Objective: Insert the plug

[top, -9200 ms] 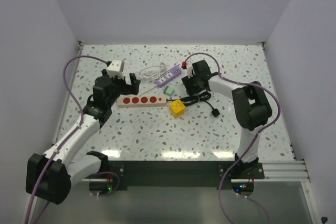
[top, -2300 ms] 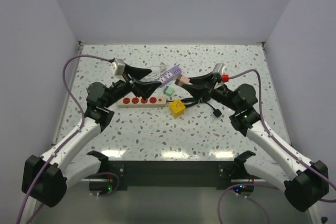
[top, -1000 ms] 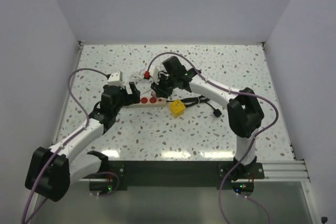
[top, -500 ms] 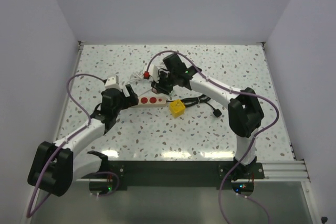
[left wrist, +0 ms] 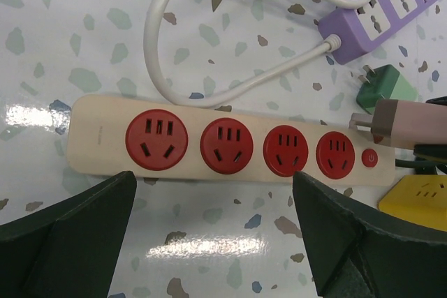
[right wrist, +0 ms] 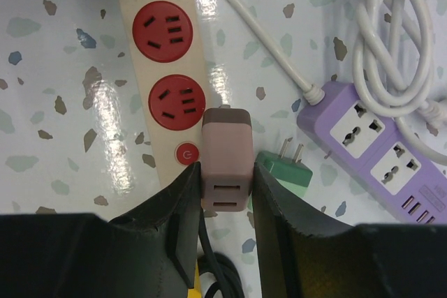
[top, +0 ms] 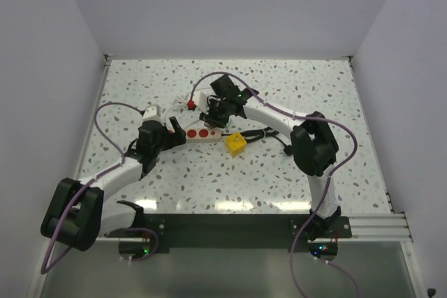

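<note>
A beige power strip (top: 194, 132) with several red sockets lies on the table; it also shows in the left wrist view (left wrist: 98, 146) and the right wrist view (right wrist: 193, 12). My right gripper (top: 213, 114) (right wrist: 227, 188) is shut on a mauve USB charger plug (right wrist: 226, 151). It holds the plug over the strip's switch end, beside the red power button (right wrist: 186, 153), with the prongs pointing along the strip. The plug also shows in the left wrist view (left wrist: 404, 123). My left gripper (top: 174, 129) (left wrist: 213, 197) is open and empty, just near of the strip's left half.
A purple power strip (right wrist: 377, 146) with a coiled white cable (right wrist: 380, 40) lies behind the beige one. A green plug (right wrist: 283, 171) lies right beside the mauve plug. A yellow plug (top: 235, 143) and black cable (top: 269, 132) lie right of the strip.
Both arms have come down from a raised pose to the beige strip. Over the last second the right gripper and plug edged left over the switch end, and the left gripper stayed by the strip.
</note>
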